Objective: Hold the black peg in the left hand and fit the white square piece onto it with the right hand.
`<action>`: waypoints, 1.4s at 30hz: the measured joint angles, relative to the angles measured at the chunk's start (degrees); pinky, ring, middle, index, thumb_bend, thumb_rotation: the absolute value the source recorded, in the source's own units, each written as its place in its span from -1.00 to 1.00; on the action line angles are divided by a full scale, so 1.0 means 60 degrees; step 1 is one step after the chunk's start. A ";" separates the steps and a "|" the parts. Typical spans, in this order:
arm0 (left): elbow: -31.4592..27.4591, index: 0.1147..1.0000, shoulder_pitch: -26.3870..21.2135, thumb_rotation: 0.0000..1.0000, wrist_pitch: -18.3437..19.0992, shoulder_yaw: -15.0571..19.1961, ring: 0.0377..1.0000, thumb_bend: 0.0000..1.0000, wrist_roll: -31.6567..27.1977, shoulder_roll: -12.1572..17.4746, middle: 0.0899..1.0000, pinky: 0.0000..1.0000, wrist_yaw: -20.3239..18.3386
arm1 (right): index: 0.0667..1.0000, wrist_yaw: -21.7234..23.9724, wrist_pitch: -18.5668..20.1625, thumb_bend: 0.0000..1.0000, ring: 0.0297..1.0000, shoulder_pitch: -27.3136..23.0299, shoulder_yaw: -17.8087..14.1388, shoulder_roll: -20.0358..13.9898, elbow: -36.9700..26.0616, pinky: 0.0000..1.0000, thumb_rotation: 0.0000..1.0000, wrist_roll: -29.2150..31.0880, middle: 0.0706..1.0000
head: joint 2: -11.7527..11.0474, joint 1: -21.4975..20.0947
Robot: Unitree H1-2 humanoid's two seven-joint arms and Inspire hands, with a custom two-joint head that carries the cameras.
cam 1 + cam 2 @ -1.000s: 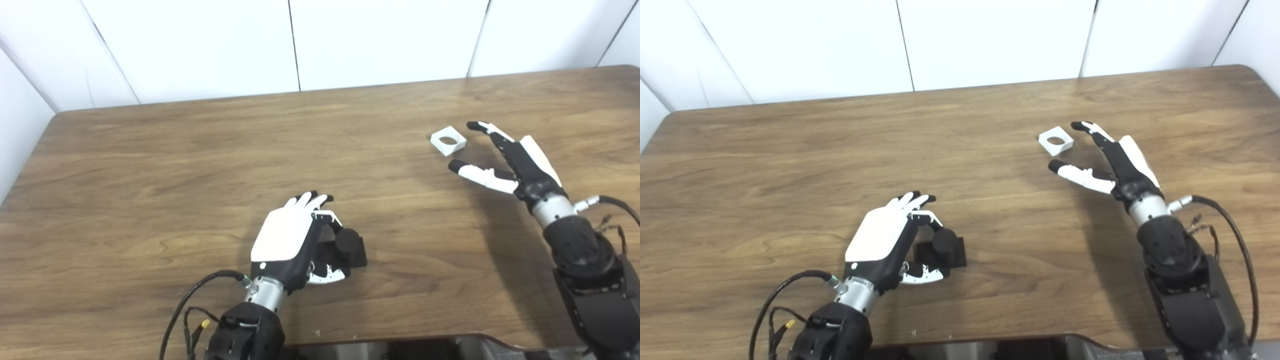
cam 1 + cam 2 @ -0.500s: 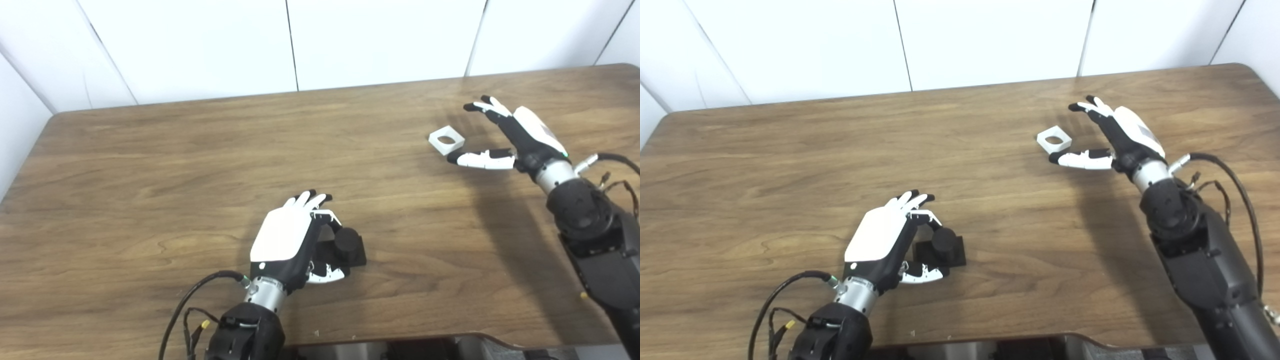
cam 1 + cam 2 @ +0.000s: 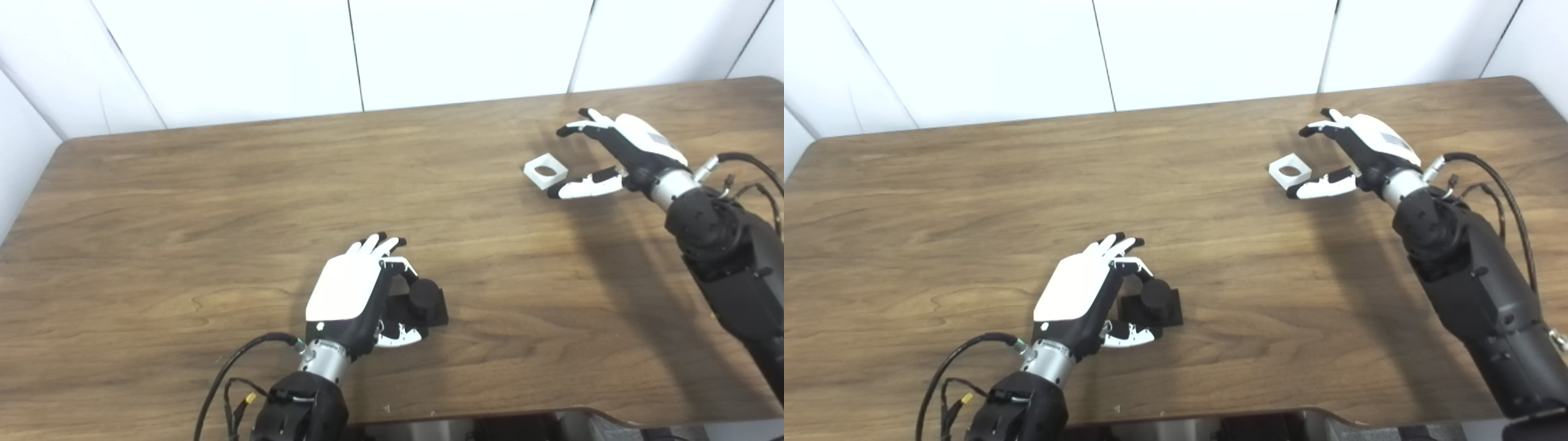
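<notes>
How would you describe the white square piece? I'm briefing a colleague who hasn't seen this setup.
On the wooden table, look to the far right. There, beside the open right robot hand, lies the white square piece: small, flat, with a round hole through it, and the only white loose part; the peg is black.

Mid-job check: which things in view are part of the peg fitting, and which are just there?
Part of the job:
- black peg, on the table, left hand cupped beside it
- white square piece, flat on the table
- right hand, open, close to the piece, not holding it

Just there:
- table
- white wall panels
</notes>
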 measured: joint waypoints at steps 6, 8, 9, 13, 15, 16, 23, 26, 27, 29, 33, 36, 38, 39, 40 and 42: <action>0.0000 -0.15 0.0019 -0.85 -0.0004 0.0002 0.96 0.02 -0.0003 -0.0021 0.81 0.96 0.0017 | 0.62 0.0332 -0.0239 0.60 1.00 -0.0680 0.0514 -0.0364 0.0274 1.00 -0.35 -0.0619 1.00 | 0.0000 0.0000; 0.0000 -0.15 0.0021 -0.85 -0.0003 0.0001 0.96 0.03 0.0000 -0.0027 0.81 0.96 0.0014 | 0.61 0.0508 -0.0268 0.61 1.00 -0.0810 0.0664 -0.0419 0.0361 1.00 -0.37 -0.0780 1.00 | 0.0000 0.0000; 0.0000 -0.15 0.0021 -0.85 -0.0003 0.0000 0.95 0.03 0.0001 -0.0029 0.80 0.94 0.0014 | 0.61 0.0552 -0.0322 0.62 1.00 -0.0853 0.0757 -0.0432 0.0400 1.00 -0.38 -0.0845 1.00 | 0.0000 0.0015; 0.0000 -0.15 0.0021 -0.85 -0.0004 -0.0006 0.95 0.03 0.0051 -0.0047 0.80 0.94 0.0013 | 0.61 0.0851 -0.0474 0.63 1.00 -0.1042 0.0977 -0.0437 0.0640 1.00 -0.40 -0.1100 1.00 | 0.0000 0.0029; -0.0001 -0.15 0.0021 -0.85 -0.0002 -0.0009 0.95 0.03 0.0077 -0.0051 0.80 0.94 0.0000 | 0.61 0.0894 -0.0531 0.63 1.00 -0.1120 0.0985 -0.0435 0.0673 1.00 -0.40 -0.1144 1.00 | 0.0000 0.0029; -0.0002 -0.15 0.0022 -0.85 -0.0001 -0.0010 0.95 0.03 0.0097 -0.0059 0.80 0.94 -0.0005 | 0.61 0.0911 -0.0563 0.63 1.00 -0.1177 0.0991 -0.0435 0.0712 1.00 -0.40 -0.1178 1.00 | 0.0000 0.0044; -0.0001 -0.15 0.0046 -0.85 -0.0006 -0.0009 0.96 0.03 0.0118 -0.0078 0.80 0.97 0.0020 | 0.57 0.1261 -0.0814 0.63 1.00 -0.1615 0.1384 -0.0537 0.1222 1.00 -0.43 -0.1558 1.00 | 0.0000 0.0044; 0.0000 -0.15 0.0056 -0.85 -0.0011 -0.0011 0.95 0.03 0.0120 -0.0080 0.80 0.96 0.0045 | 0.54 0.1354 -0.1060 0.64 1.00 -0.1737 0.1576 -0.0574 0.1334 1.00 -0.46 -0.1745 1.00 | 0.0015 0.0059; 0.0000 -0.15 0.0059 -0.85 -0.0012 -0.0012 0.95 0.03 0.0124 -0.0081 0.80 0.96 0.0051 | 0.54 0.1382 -0.1147 0.65 1.00 -0.1779 0.1621 -0.0576 0.1372 1.00 -0.47 -0.1792 1.00 | 0.0015 0.0059; 0.0000 -0.15 0.0063 -0.85 -0.0013 -0.0020 0.95 0.03 0.0140 -0.0083 0.80 0.97 0.0055 | 0.55 0.1481 -0.1281 0.65 1.00 -0.1861 0.1717 -0.0593 0.1430 1.00 -0.49 -0.1881 1.00 | 0.0029 0.0059; 0.0000 -0.15 0.0064 -0.85 -0.0012 -0.0039 0.95 0.03 0.0174 -0.0095 0.80 0.97 0.0054 | 0.55 0.1687 -0.1492 0.65 1.00 -0.2030 0.1914 -0.0594 0.1494 1.00 -0.49 -0.2113 1.00 | 0.0044 0.0102; 0.0003 -0.15 0.0065 -0.85 -0.0011 -0.0044 0.95 0.03 0.0183 -0.0110 0.80 0.96 0.0054 | 0.55 0.1805 -0.1721 0.64 1.00 -0.2128 0.2042 -0.0592 0.1602 1.00 -0.50 -0.2235 1.00 | 0.0044 0.0117; 0.0010 -0.15 0.0067 -0.85 -0.0011 -0.0048 0.95 0.03 0.0194 -0.0121 0.80 0.95 0.0063 | 0.54 0.1868 -0.1798 0.64 1.00 -0.2181 0.2081 -0.0592 0.1651 1.00 -0.52 -0.2297 1.00 | 0.0044 0.0117; 0.0010 -0.15 0.0068 -0.85 -0.0011 -0.0051 0.95 0.03 0.0200 -0.0124 0.80 0.94 0.0067 | 0.53 0.1890 -0.1889 0.63 1.00 -0.2221 0.2111 -0.0592 0.1680 1.00 -0.53 -0.2354 1.00 | 0.0044 0.0103; 0.0010 -0.15 0.0068 -0.85 -0.0011 -0.0054 0.95 0.03 0.0212 -0.0127 0.80 0.94 0.0067 | 0.52 0.1935 -0.1937 0.63 1.00 -0.2244 0.2135 -0.0591 0.1690 1.00 -0.54 -0.2402 1.00 | 0.0044 0.0103; 0.0010 -0.15 0.0068 -0.85 -0.0011 -0.0065 0.94 0.03 0.0261 -0.0134 0.80 0.93 0.0067 | 0.51 0.1994 -0.2089 0.63 1.00 -0.2285 0.2178 -0.0588 0.1723 1.00 -0.56 -0.2479 1.00 | 0.0044 0.0103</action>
